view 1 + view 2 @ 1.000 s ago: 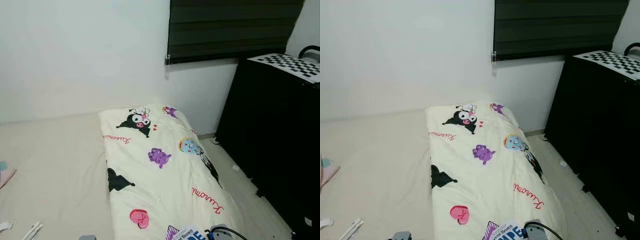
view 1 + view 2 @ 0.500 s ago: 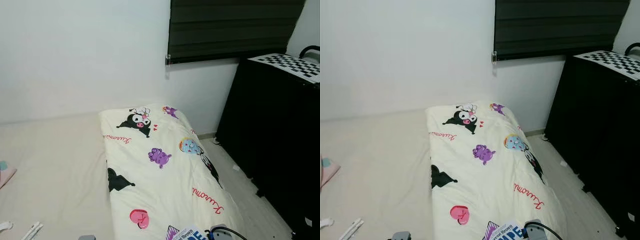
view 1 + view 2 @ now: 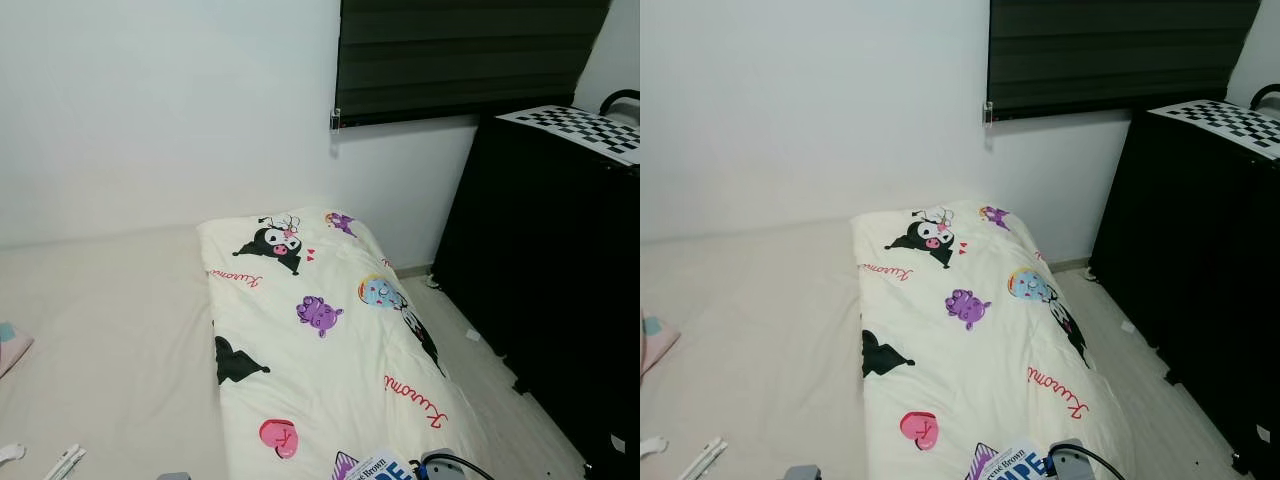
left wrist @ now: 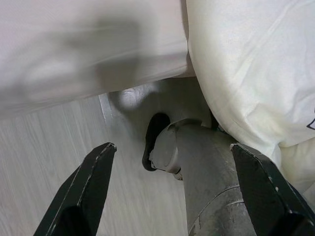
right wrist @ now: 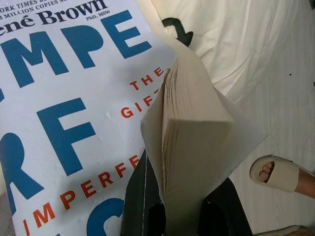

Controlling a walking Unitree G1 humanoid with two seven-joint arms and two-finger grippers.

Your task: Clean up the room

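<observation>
Nothing has moved since a second ago; my head views match the earlier ones almost exactly, with only a slight drift of the frame.

At the far left a pink and blue thing [image 3: 10, 345] is cut off by the edge, and I cannot tell what it is. Below it some small white items [image 3: 62, 462] lie on the bare mattress [image 3: 110, 340], too small to name. A grey scrap [image 3: 803, 471] at the bottom edge is mostly cropped.

My left gripper [image 4: 172, 189] hangs low beside the bed with its fingers spread wide, holding nothing. Between them I see pale wood floor [image 4: 44, 162], the side of the mattress, the hanging blanket [image 4: 236, 73] and a grey part of my own leg with a dark foot; the view is soft.

The cream cartoon-print blanket [image 3: 320, 330] lies along the mattress's right side, reaching to the white wall [image 3: 160, 100] under the dark blind [image 3: 460, 55].

My right gripper [image 5: 179, 209] is clamped on the book [image 5: 64, 103]: its fingers pinch the block of pages, and the white cover with blue and red lettering fans open over the blanket. From my head the book [image 3: 375, 468] barely peeks in at the bottom edge, my arm mostly cropped. A person's sandalled foot [image 5: 273, 172] stands on the floor nearby.

At the far right stands a black cabinet [image 3: 550, 280] with a checkerboard sheet [image 3: 585, 125] on top, partly cut off.
</observation>
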